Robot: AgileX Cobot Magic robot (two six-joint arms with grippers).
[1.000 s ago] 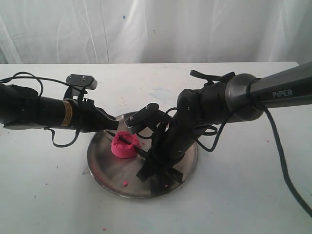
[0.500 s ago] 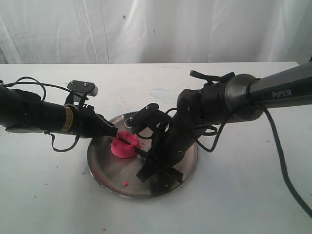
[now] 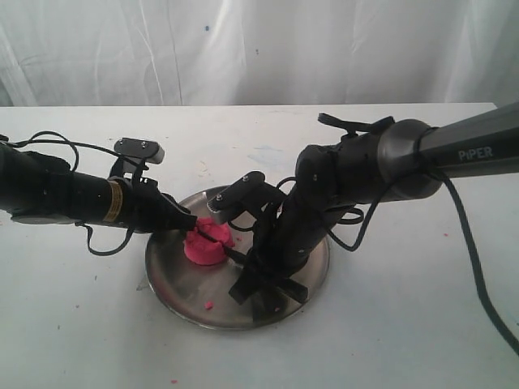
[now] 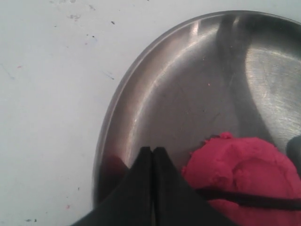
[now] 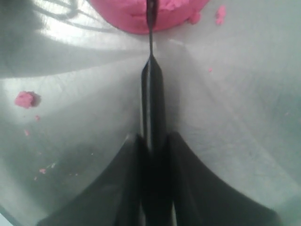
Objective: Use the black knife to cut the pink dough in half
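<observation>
pink dough (image 3: 204, 243) on steel plate (image 3: 178, 279), mid-bench, soft (will smear) | black knife (image 5: 153, 101) stiff, light; your right gripper (image 5: 153, 150) pinches its handle, blade in lump | left gripper (image 4: 153, 157) pressed together beside dough

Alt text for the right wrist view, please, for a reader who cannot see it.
The right hand grips the black knife by its handle, the blade pressed into the pink dough on a steel plate. Pink crumbs lie scattered on the plate.
</observation>
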